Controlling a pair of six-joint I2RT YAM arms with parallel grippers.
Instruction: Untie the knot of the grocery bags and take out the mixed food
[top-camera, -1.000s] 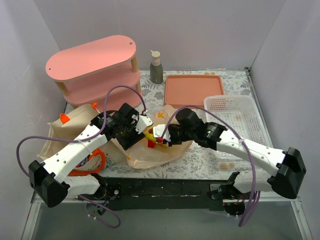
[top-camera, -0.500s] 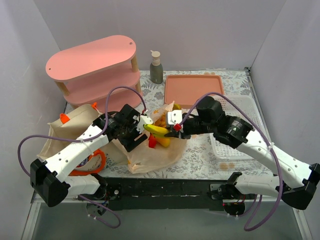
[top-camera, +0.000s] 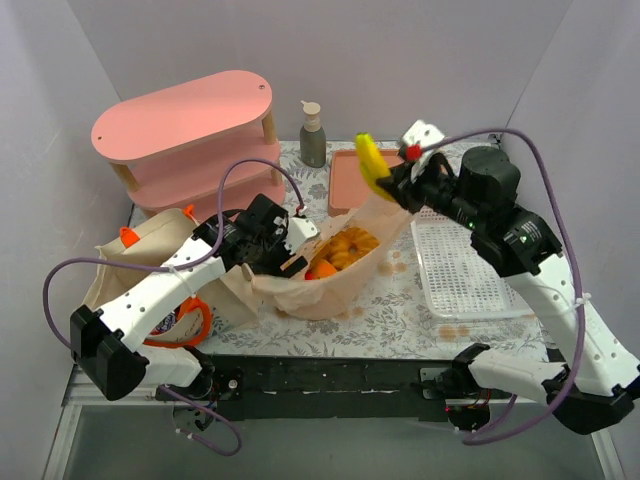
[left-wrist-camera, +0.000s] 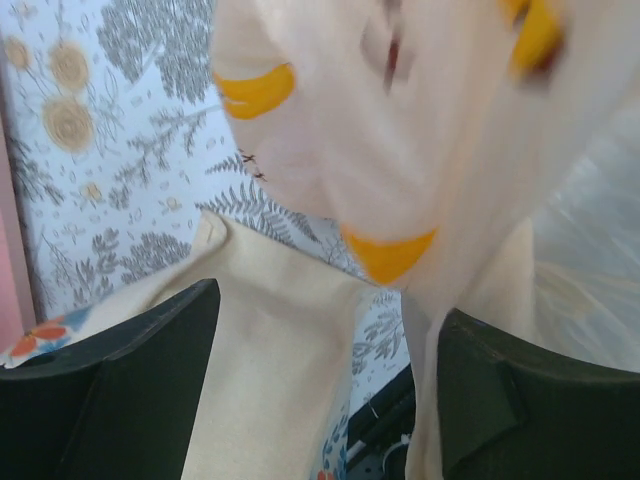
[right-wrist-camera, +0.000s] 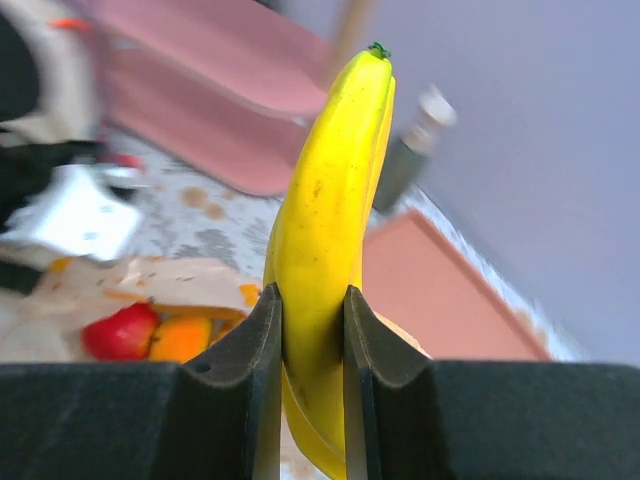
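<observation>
My right gripper (top-camera: 392, 176) is shut on yellow bananas (top-camera: 371, 162), held high above the pink tray; in the right wrist view the bananas (right-wrist-camera: 325, 200) stand upright, clamped between the gripper's (right-wrist-camera: 312, 300) two fingers. The tan plastic bag (top-camera: 320, 295) lies open on the table, its right edge drawn up toward the right gripper. Inside it I see a golden pastry (top-camera: 348, 245), an orange wedge (top-camera: 325, 270) and a red apple (right-wrist-camera: 120, 332). My left gripper (top-camera: 288, 250) sits at the bag's left rim, jaws wide apart (left-wrist-camera: 325, 312). The cream canvas tote (top-camera: 135, 255) lies at the left.
A pink two-tier shelf (top-camera: 190, 120) stands at the back left, with a grey pump bottle (top-camera: 313, 135) beside it. A pink tray (top-camera: 395, 185) lies at the back middle. A white mesh basket (top-camera: 465, 270) lies at the right. Small brown flowers are printed on the tablecloth near the front edge.
My right gripper has lifted the bananas out of the tan bag, up and back to the right. The bag has been pulled open and stretched. The left gripper stayed at the bag's rim.
</observation>
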